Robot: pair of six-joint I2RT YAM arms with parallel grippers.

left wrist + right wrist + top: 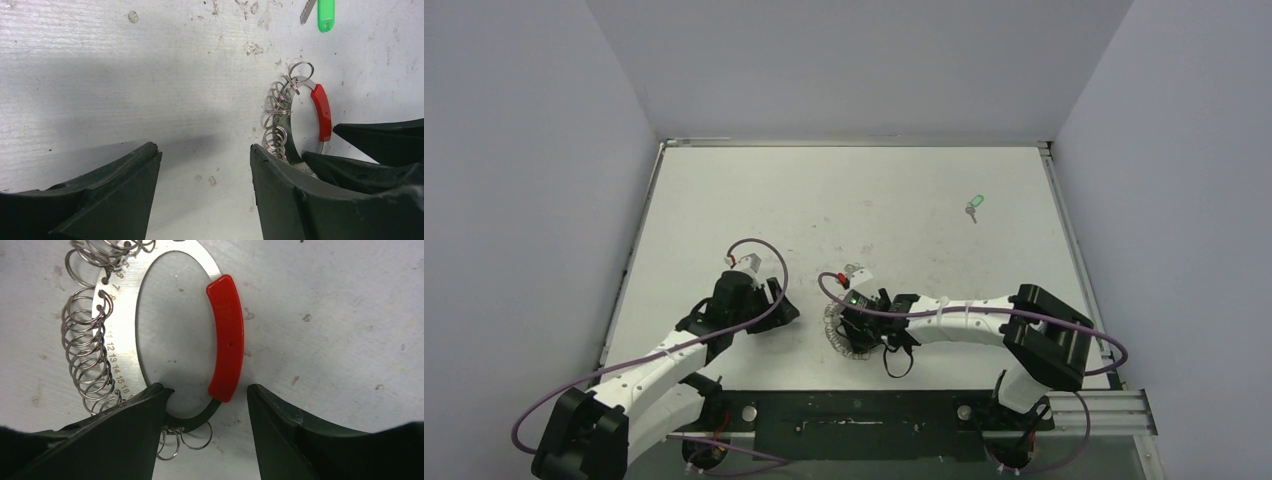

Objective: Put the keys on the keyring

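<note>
Both pairs stand apart: your right fingers (100, 440) straddle the keyring (227, 340) at the bench's (824, 200) near edge, probably to steady it; left fingers (100, 200) hold nothing. The keys (973, 206) lie toward the far right corner.

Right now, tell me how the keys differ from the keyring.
Size: the keys are far smaller than the keyring. Colour: the keys carry a green tag; the keyring has a red segment and many small wire rings. Place: the keys lie alone at the far right, the keyring near, at the right gripper. Both are silvery metal and lie on the table.
</note>
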